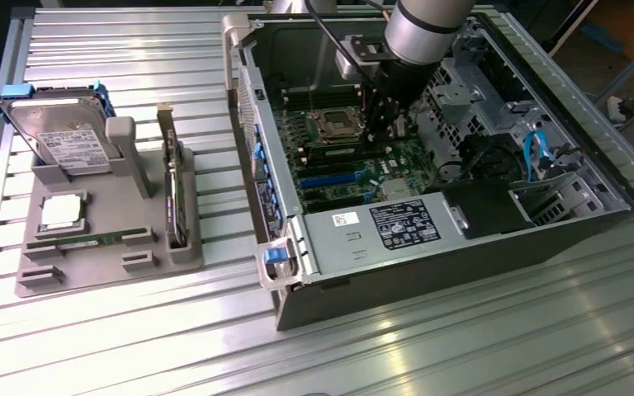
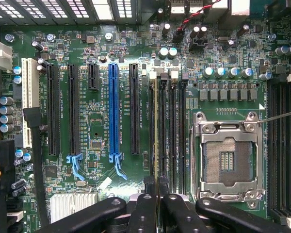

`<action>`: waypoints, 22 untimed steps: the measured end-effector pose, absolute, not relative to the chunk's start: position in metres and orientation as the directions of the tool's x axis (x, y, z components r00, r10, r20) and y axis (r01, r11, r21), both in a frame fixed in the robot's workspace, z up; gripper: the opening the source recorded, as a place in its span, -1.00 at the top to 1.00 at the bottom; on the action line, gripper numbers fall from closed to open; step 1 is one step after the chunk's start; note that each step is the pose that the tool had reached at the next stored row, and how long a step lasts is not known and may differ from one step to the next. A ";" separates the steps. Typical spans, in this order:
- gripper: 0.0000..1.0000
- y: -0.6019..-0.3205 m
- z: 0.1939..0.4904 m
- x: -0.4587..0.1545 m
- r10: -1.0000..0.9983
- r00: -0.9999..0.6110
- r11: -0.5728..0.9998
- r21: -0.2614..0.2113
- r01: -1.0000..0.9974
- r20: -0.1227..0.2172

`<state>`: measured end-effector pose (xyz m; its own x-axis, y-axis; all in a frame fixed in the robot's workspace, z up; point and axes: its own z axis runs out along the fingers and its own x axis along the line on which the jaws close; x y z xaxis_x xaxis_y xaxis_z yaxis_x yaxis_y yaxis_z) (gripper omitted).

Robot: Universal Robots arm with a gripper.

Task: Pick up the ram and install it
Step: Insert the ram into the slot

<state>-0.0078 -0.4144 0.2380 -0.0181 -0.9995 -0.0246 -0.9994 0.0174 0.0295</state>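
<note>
Inside the computer case [image 1: 428, 279], we see the gripper [image 2: 157, 188] clenched on the ram [image 2: 156, 131], which shows edge-on with its faces hidden.

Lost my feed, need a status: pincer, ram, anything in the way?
Pincer shut on ram. Ram edge-on along slot beside empty socket; seated or not, cannot tell. No obstruction seen.

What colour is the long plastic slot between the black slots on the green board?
Bright blue; the long plastic slot shows best in the wrist view.
</note>
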 end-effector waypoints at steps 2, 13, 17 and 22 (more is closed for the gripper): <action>0.76 -0.414 0.238 -0.008 -1.000 -0.018 0.017 0.029 -0.999 -0.025; 0.76 -0.414 0.237 -0.008 -1.000 -0.018 0.017 0.029 -0.999 -0.025; 0.76 -0.414 0.238 -0.008 -1.000 -0.018 0.017 0.030 -0.999 -0.024; 0.76 -0.414 0.239 -0.008 -1.000 -0.018 0.017 0.030 -0.999 -0.025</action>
<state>-0.0077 -0.4144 0.2394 -0.0181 -0.9995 -0.0246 -0.9994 0.0173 0.0301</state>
